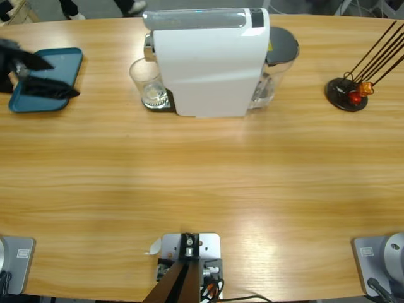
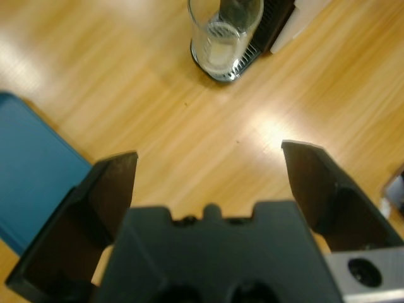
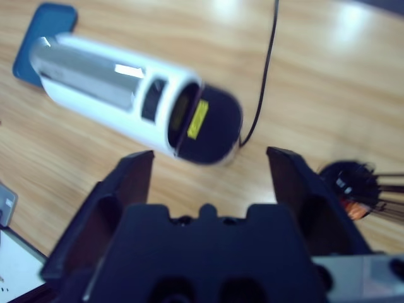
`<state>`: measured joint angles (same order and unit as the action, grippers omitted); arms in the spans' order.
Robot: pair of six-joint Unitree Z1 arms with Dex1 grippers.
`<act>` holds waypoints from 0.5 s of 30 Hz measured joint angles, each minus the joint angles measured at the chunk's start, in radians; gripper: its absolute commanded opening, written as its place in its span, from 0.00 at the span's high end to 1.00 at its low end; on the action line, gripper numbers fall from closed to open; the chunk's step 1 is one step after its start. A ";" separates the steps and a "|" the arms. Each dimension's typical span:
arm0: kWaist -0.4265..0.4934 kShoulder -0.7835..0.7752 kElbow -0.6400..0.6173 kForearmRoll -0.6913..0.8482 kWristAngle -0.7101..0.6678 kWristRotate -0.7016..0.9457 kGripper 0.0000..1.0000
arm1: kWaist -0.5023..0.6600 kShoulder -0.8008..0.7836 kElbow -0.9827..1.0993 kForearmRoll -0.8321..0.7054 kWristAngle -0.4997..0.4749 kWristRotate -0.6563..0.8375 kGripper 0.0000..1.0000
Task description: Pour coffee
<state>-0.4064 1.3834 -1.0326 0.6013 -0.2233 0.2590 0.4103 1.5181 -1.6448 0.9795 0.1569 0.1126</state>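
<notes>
1. Left gripper [image 2: 208, 165] hanging over bare table [image 1: 202, 177], jaws spread wide, gripping nothing.
2. Sitting partly over the blue tray [image 2: 31, 183] at the table's left end; in the high view, showing as a dark shape [image 1: 28, 76] at that tray [image 1: 66, 57].
3. Looking ahead along the left jaws: clear glass [image 2: 224, 35] standing upright, well apart from the jaws, straight ahead and slightly right of centre.
4. Glass [image 1: 148, 82] resting on the drip grille at the machine's [image 1: 208, 63] left face, under the spout. No dark coffee showing in it; looking empty or nearly so.
5. Right gripper [image 3: 208, 183] also gaping, empty, looking down on the machine [image 3: 120, 95] from the near right-hand side, by its dark water tank [image 3: 211, 126]. Not showing in the high view.
6. Stick holder [image 1: 347, 95] standing at the table's right end, well clear of the glass.
7. Judging: left arm lying nearer the glass and facing it squarely; glass axis vertical, so a level side approach suiting best. Risk: nudging the glass off the grille, or clipping the spout above.
</notes>
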 measured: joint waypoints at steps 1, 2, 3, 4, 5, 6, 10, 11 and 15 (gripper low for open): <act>-0.017 -0.024 0.013 0.025 0.011 -0.038 0.00 | -0.003 0.029 -0.071 0.038 -0.001 -0.012 1.00; -0.031 -0.042 0.028 0.043 0.019 -0.066 0.00 | -0.003 0.052 -0.122 0.064 -0.001 -0.021 1.00; -0.044 -0.058 0.042 0.057 0.027 -0.093 0.00 | -0.003 0.078 -0.170 0.084 -0.001 -0.029 1.00; -0.055 -0.076 0.056 0.068 0.033 -0.117 0.00 | 0.001 0.101 -0.208 0.101 -0.001 -0.039 1.00; -0.062 -0.091 0.070 0.073 0.036 -0.134 0.00 | 0.008 0.124 -0.240 0.114 -0.001 -0.047 1.00; -0.065 -0.104 0.083 0.076 0.040 -0.146 0.00 | 0.019 0.144 -0.266 0.123 -0.001 -0.054 1.00; -0.067 -0.137 0.113 0.077 0.053 -0.161 0.00 | 0.074 0.227 -0.349 0.159 0.000 -0.075 1.00; -0.067 -0.141 0.122 0.077 0.054 -0.163 0.00 | 0.086 0.245 -0.364 0.165 0.000 -0.078 1.00; -0.067 -0.143 0.146 0.068 0.055 -0.166 0.00 | 0.111 0.305 -0.408 0.188 0.000 -0.083 1.00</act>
<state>-0.4732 1.2407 -0.8869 0.6691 -0.1682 0.0927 0.5211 1.8235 -2.0525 1.1678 0.1566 0.0294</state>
